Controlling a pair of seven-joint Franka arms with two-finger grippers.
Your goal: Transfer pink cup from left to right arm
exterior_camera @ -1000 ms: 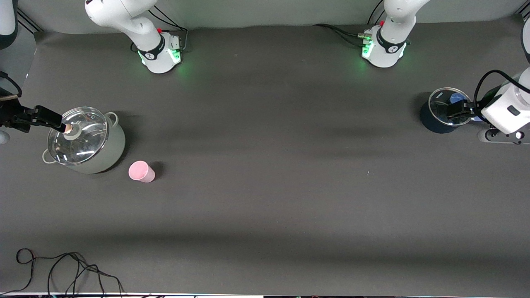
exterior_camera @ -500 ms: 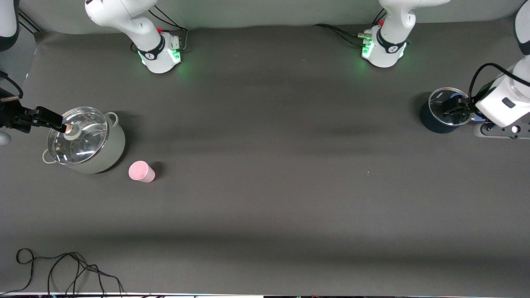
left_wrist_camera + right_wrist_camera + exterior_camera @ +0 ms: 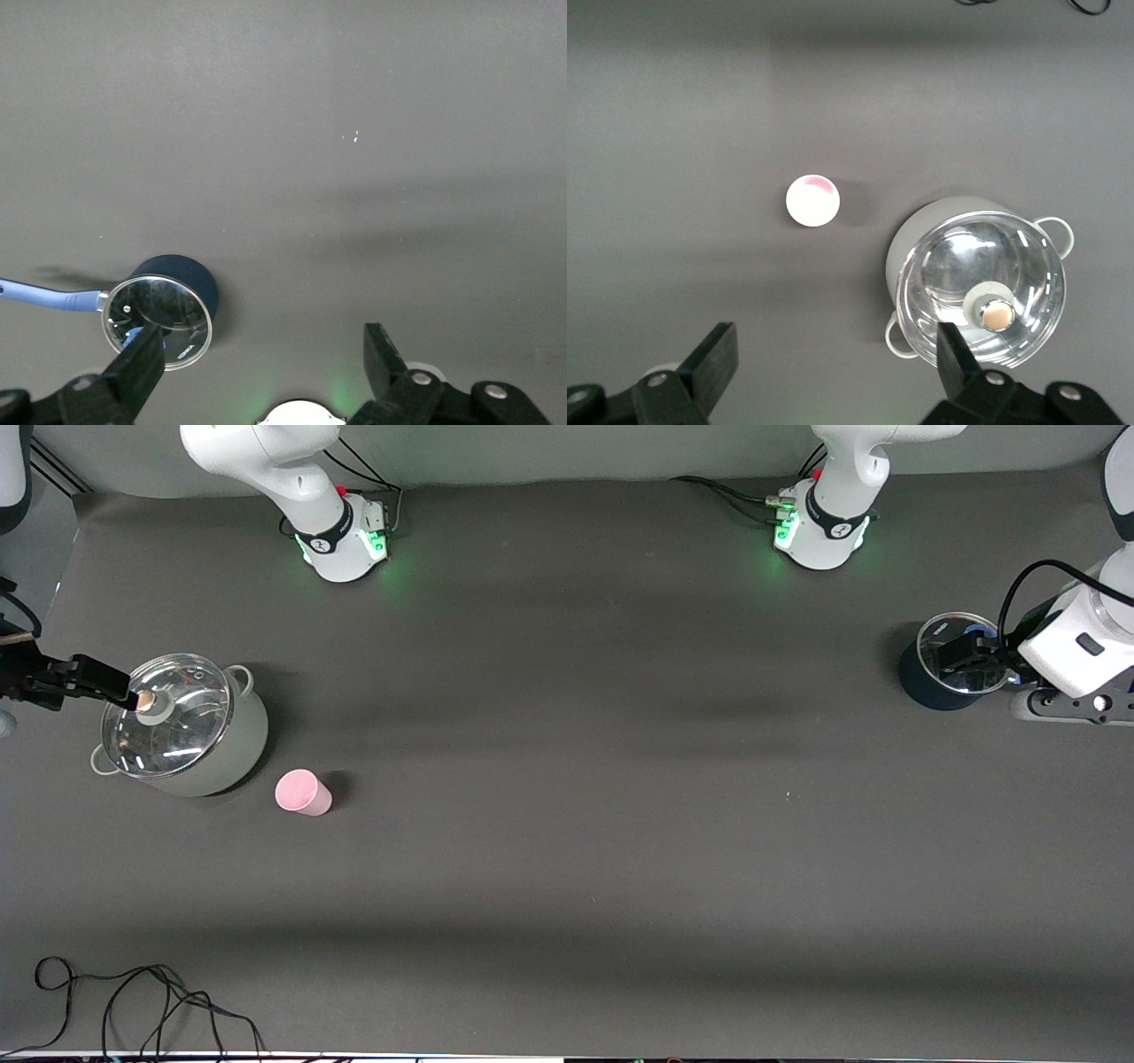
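Pink cup (image 3: 302,792) upright on counter (image 3: 567,824) beside lidded pot (image 3: 182,726), held by neither; my left pincer (image 3: 257,359) and right pincer (image 3: 837,354) both spread, aloft.

Over the last second we see the left gripper (image 3: 955,657) shift above the dark blue saucepan (image 3: 939,671) at the left arm's end of the table: its fingers now hang over the part of the glass lid (image 3: 961,664) toward the table's middle, whereas earlier they hung over the lid's edge nearest the table's end. The white wrist body above it has risen in the front view. The right gripper (image 3: 93,685), over the edge of the grey pot (image 3: 190,731), has hardly moved.
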